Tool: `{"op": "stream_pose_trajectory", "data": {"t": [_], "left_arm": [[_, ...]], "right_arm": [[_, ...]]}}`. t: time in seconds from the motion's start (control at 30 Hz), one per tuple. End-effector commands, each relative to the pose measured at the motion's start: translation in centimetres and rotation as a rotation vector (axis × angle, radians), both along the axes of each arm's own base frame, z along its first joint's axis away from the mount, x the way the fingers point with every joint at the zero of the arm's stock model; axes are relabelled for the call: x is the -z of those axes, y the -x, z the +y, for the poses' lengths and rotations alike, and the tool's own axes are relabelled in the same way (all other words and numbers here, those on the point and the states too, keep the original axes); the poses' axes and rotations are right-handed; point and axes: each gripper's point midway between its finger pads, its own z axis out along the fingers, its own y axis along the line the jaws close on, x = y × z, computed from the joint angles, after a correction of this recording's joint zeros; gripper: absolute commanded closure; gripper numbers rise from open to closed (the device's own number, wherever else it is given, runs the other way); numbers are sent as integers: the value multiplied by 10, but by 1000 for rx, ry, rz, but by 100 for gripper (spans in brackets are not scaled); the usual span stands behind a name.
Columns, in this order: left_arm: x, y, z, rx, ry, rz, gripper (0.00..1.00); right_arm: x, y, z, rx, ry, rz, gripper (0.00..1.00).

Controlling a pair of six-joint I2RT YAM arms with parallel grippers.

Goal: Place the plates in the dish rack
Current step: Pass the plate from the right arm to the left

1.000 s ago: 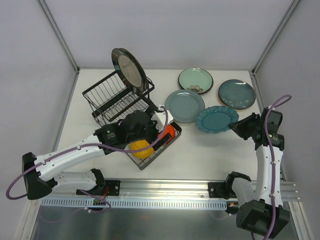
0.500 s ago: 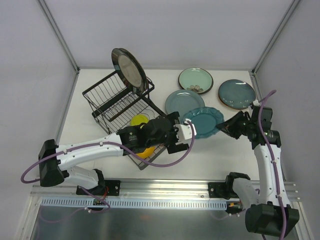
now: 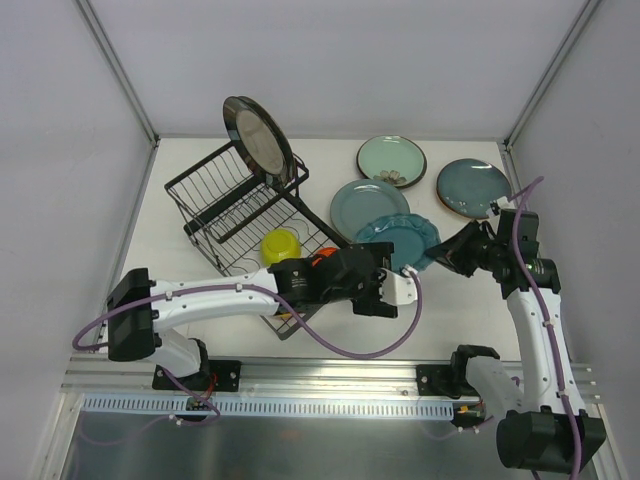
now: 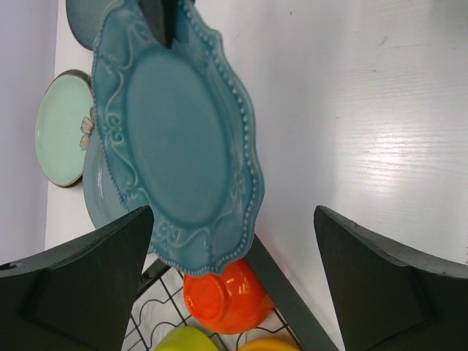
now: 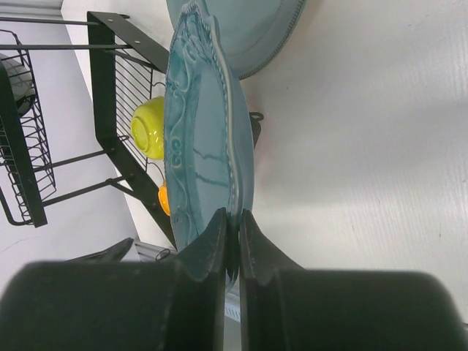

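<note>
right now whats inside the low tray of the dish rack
A yellow bowl, an orange bowl and a sliver of another yellow one show in the tray; the left arm covers the rest.

Scalloped teal plate [image 3: 405, 240]: beaded rim, raised scrollwork. Right gripper [image 5: 234, 219] pinches its rim; it sits tilted just right of the dish rack [image 3: 215, 200] basket corner, its far edge over the grey-blue plate [image 3: 365, 205].
Grey-blue plate, mint green plate [image 3: 392, 158] and dark teal plate [image 3: 472, 186]: flat on the tabletop [image 3: 450, 310].
Dark grey plate [image 3: 258, 135]: on edge in the black wire rack's raised slots.
</note>
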Motion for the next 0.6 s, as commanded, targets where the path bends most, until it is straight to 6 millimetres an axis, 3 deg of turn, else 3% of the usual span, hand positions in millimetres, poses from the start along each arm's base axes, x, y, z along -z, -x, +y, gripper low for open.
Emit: {"op": "stream_pose_trajectory", "data": {"t": [0.0, 0.27, 0.57], "left_arm": [[-16, -2, -18, 29, 18, -76, 8], [-5, -4, -29, 25, -26, -110, 26], [14, -12, -32, -10, -87, -135, 38]], "right_arm": [[-55, -8, 18, -72, -90, -165, 99], [-55, -7, 23, -86, -101, -161, 99], [-56, -5, 25, -92, -106, -161, 99]]}}
